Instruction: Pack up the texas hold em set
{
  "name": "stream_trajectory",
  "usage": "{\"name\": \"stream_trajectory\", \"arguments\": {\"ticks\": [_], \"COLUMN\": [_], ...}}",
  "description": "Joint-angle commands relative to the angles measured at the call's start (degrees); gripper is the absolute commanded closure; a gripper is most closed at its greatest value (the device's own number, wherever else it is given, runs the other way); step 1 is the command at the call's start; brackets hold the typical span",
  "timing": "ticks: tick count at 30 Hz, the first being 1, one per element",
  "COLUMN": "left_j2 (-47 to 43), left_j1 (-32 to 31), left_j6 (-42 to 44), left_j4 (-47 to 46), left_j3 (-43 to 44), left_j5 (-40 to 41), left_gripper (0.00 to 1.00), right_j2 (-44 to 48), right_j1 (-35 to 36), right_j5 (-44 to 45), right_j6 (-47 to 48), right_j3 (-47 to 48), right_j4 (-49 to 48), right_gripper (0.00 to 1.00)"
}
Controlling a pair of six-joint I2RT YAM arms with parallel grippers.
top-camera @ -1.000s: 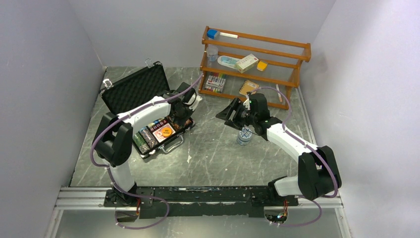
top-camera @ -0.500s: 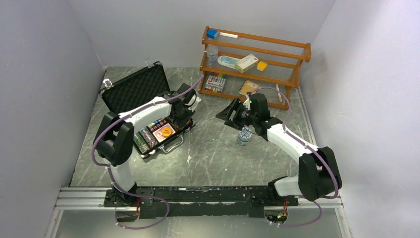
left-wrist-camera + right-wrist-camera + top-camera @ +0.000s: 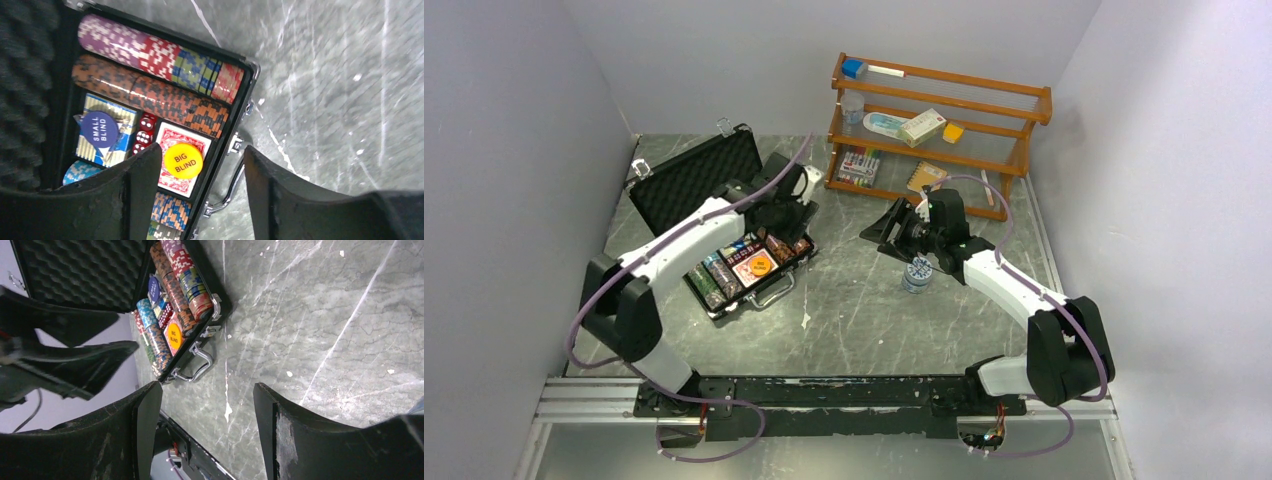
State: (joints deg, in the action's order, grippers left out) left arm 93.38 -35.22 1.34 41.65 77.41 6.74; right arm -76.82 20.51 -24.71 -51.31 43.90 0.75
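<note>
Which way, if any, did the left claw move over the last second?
Yes. In the top view the left claw has lifted almost straight up, still over the right end of the open case.

left arm (image 3: 679, 238) stretched forward, left fingers (image 3: 134, 192) apart; right arm (image 3: 999, 275) raised, right fingers (image 3: 142, 432) apart

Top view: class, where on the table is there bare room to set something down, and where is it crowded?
Free: the marble between the case and the blue-white chip stack, and the wide strip before the base rail. Crowded: the back, where the shelf, right gripper and left gripper stand close.
</note>
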Motion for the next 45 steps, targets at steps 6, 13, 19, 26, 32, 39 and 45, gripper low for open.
{"name": "stream_trajectory", "arguments": {"ticks": [6,13,19,26,32,39,45], "left_j2": [-10.26,-10.66,-8.59,-8.32,-9.39,-9.15,-9.12], "left_j1": [4.1,11.26,19.9,26.95,30.48,32.67,34.27], "left_j6": [1.17,-1.56,-2.31,-4.75,-6.05,-6.18,-6.89], "left_j4": [-9.84,-9.07,-8.7,-9.69,-11.15,-12.73,-13.52], "left_j3": [2.8,6.88,11.31,12.24,11.98,11.91,10.86], "left_j5": [-0.39,3.38,1.65,-2.0,-3.68,-3.59,-4.41], "left_gripper": [0.05,0.0,0.01,0.05,0.05,0.04,0.04], "right_j2": [1.4,-2.08,-9.48,-19.39,-28.41,-35.6,-38.56], "right_j1": [-0.56,1.23,9.53,17.66,21.47,22.16,22.14], "right_j5": [-1.56,-4.29,-3.23,-4.17,-1.54,3.61,7.36], "right_j6": [4.4,9.59,12.93,11.54,9.94,8.71,8.26], "right_j3": [0.59,3.12,9.1,16.39,22.61,27.94,29.42], "right_j4": [-0.17,-0.28,0.24,-5.11,-5.65,-4.77,-3.84], "right_gripper": [0.28,0.29,0.34,0.6,0.71,0.77,0.79]}}
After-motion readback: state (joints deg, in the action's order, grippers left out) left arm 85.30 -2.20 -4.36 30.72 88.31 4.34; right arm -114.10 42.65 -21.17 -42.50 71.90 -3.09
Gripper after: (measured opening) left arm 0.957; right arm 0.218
